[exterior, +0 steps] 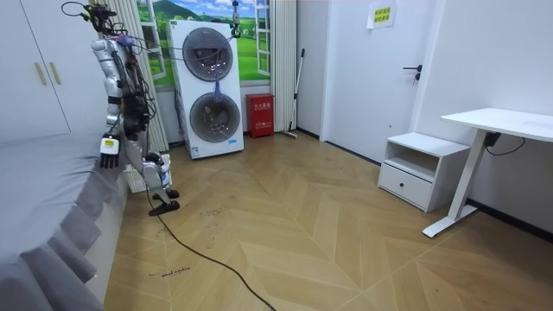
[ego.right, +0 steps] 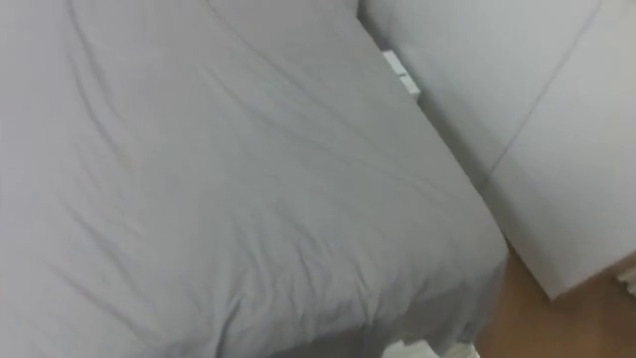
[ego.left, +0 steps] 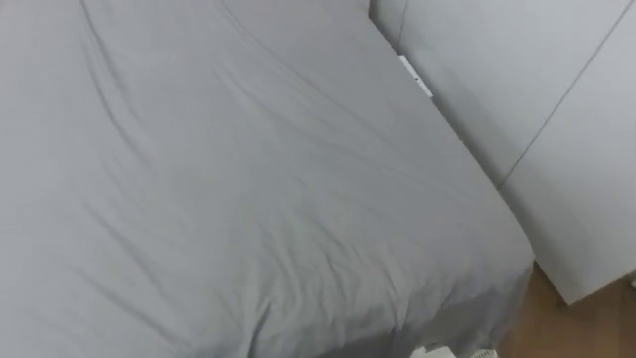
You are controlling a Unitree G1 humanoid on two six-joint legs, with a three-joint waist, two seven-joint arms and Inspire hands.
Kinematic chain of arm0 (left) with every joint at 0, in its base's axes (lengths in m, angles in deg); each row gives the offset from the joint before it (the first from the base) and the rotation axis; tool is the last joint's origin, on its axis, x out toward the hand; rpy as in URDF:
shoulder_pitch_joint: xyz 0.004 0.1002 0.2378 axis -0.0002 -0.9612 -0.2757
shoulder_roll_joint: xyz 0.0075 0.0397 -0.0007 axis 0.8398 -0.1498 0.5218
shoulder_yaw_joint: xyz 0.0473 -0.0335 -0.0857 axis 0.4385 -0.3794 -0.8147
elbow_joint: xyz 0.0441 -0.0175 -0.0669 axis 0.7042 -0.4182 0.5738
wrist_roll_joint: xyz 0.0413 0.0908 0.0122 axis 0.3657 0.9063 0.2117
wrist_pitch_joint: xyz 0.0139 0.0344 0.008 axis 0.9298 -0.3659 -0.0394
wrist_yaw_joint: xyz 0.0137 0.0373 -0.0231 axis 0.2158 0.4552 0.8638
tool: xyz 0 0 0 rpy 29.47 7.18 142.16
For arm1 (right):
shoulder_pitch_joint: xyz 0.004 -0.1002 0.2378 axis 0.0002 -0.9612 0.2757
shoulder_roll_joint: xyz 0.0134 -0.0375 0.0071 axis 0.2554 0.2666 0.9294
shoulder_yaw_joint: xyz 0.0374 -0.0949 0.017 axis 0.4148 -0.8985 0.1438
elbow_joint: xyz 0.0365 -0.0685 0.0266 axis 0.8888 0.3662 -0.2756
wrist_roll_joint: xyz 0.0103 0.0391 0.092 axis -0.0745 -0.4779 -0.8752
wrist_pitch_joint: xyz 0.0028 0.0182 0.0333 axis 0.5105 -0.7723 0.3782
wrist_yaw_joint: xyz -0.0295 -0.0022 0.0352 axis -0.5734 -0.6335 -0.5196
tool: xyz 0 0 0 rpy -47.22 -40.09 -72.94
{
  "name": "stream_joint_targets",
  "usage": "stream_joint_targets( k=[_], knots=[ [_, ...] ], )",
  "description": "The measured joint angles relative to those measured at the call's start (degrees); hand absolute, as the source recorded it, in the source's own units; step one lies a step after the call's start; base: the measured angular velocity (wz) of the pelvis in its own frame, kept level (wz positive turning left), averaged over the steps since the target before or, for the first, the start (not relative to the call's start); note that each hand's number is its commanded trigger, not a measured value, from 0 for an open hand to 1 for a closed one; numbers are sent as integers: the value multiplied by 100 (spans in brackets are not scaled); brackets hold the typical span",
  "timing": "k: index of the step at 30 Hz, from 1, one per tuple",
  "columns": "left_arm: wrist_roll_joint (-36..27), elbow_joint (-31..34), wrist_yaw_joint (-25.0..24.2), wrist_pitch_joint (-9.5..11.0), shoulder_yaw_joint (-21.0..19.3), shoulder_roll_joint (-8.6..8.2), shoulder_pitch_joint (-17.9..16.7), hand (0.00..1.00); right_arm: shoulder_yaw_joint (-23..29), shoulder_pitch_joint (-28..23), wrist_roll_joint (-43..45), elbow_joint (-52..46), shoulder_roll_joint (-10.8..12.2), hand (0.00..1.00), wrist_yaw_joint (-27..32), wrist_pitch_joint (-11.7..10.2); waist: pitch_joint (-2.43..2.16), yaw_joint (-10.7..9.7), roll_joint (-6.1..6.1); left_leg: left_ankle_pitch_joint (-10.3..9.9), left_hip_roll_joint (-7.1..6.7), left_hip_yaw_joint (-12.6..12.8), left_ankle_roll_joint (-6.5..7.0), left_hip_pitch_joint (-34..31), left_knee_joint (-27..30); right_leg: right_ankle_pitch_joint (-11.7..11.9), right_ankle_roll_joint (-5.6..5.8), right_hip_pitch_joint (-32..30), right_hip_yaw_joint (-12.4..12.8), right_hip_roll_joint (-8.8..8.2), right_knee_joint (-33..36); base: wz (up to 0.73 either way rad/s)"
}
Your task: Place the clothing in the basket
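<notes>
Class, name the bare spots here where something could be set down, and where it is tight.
The grey bed sheet lies bare, only creased, right across to the white wardrobe. The wood floor between bed and bedside cabinet is open too. Tight: the narrow gap between bed and wardrobe.

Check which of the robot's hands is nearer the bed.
Left, as far as the room view tells. The left hand hangs at the bed's edge, on the camera's side of the body; where the right hand is, behind the body, cannot be told.

One bed, two stacked washers, one desk, one cabinet
</notes>
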Motion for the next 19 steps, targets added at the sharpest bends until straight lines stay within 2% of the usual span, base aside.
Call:
stream_joint_targets(
  k=[2,8,11,14,19],
  knots=[
    [-4,10,25,-1,-113,1,-110,0,-39,39,167,2,0,0,-82,57,-17,115,-39,-1,-29,-142,2,1,2,-16,27,44,-143,-4,-10,32],
    [-8,72,98,0,-624,-87,-257,0,-270,178,656,-1,18,0,-129,108,-1,495,-81,-3,-46,-403,5,10,36,-18,32,163,-263,-1,-26,22],
    [-2,121,116,3,-724,-161,-289,0,-381,298,875,-2,40,0,-125,105,12,564,-49,-20,-37,-435,8,3,69,-26,20,232,-301,0,-30,17],
    [65,128,115,13,-735,-163,-278,0,-422,347,915,-3,47,0,-135,105,16,645,-45,-31,-29,-452,1,-3,73,-41,-4,243,-318,-2,-22,8],
    [186,129,139,24,-723,-149,-272,0,-427,352,877,21,23,0,-135,108,19,616,-49,-29,-72,-487,1,9,67,-46,-2,286,-427,-22,-13,11]
  ],
)
